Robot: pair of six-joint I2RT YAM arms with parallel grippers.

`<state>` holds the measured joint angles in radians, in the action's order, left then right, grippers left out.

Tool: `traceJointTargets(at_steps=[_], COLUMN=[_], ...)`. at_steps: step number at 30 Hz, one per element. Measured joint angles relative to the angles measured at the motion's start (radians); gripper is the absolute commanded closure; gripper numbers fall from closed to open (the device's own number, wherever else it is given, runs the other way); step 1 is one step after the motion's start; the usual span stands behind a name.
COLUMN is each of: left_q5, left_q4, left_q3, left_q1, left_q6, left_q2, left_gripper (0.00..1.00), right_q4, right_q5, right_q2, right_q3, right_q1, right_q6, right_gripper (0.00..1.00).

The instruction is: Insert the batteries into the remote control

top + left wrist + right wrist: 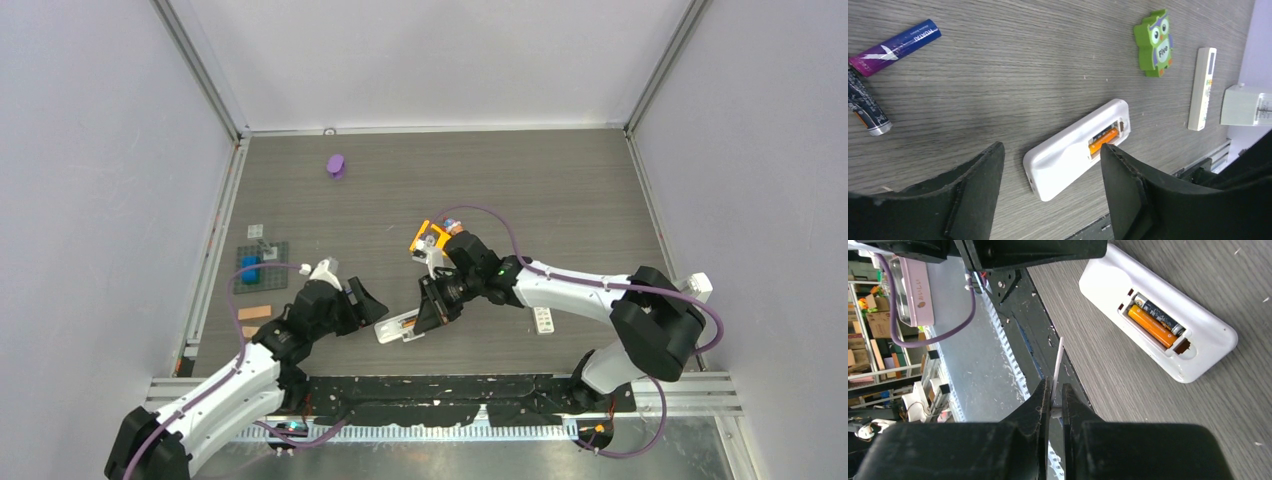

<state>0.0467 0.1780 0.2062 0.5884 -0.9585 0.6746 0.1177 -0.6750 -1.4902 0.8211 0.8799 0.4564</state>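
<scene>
A white remote [1068, 150] lies back-up on the wood table, its battery bay open. An orange battery [1150, 326] and a dark battery [1159, 315] lie side by side in the bay. A purple battery [895, 47] and another dark battery [865, 107] lie loose on the table beyond it. My left gripper [1050, 165] is open and empty, its jaws spread over the remote's near end. My right gripper [1056, 390] is shut on a thin white battery cover [1057, 365], held edge-on beside the remote [398, 327] near the table's front edge.
A green owl block [1154, 42], a slim second remote [1202, 87] and a white box [1245, 105] lie to the right. An orange pack [430, 238], a purple lump [336, 165] and a grey plate with a blue brick [262, 265] sit farther off.
</scene>
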Motion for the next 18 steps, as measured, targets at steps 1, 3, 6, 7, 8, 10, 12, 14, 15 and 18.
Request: traceJointTargets(at_steps=[1,3,6,7,8,10,12,14,15,18], left_q5=[0.005,0.01,0.017,0.022,0.031,0.055,0.093,0.132,0.15,0.225], left_q4=[0.004,0.012,0.037,0.045,0.054,0.069,0.087,0.1,0.105,0.103], left_q3=[-0.002,-0.003,-0.003,-0.003,-0.003,-0.003,0.002,0.011,0.019,0.048], left_q1=[0.0,0.0,0.0,0.0,0.0,0.0,0.0,0.0,0.0,0.0], left_q6=[0.002,0.012,0.031,0.038,0.049,0.074,0.102,0.129,0.139,0.166], left_q2=[-0.018,-0.046,-0.102,-0.121,-0.146,-0.201,-0.275,-0.344,-0.376,-0.476], left_gripper=[0.38,0.42,0.49,0.51,0.52,0.55,0.55,0.54,0.53,0.48], right_q4=[-0.013,-0.044,-0.111,-0.129,-0.15,-0.18,-0.217,-0.246,-0.255,-0.301], right_q5=[-0.011,-0.035,-0.083,-0.1,-0.118,-0.151,-0.188,-0.216,-0.227,-0.262], right_q2=[0.0,0.0,0.005,0.01,0.019,0.041,0.069,0.097,0.108,0.152], right_q3=[0.0,-0.003,-0.015,-0.021,-0.029,-0.042,-0.055,-0.063,-0.064,-0.068], right_q1=[-0.005,-0.01,-0.018,-0.019,-0.019,-0.019,-0.019,-0.019,-0.019,-0.02], right_q6=[0.01,0.024,0.053,0.063,0.071,0.083,0.097,0.107,0.111,0.13], right_gripper=[0.95,0.95,0.95,0.95,0.95,0.95,0.95,0.95,0.95,0.95])
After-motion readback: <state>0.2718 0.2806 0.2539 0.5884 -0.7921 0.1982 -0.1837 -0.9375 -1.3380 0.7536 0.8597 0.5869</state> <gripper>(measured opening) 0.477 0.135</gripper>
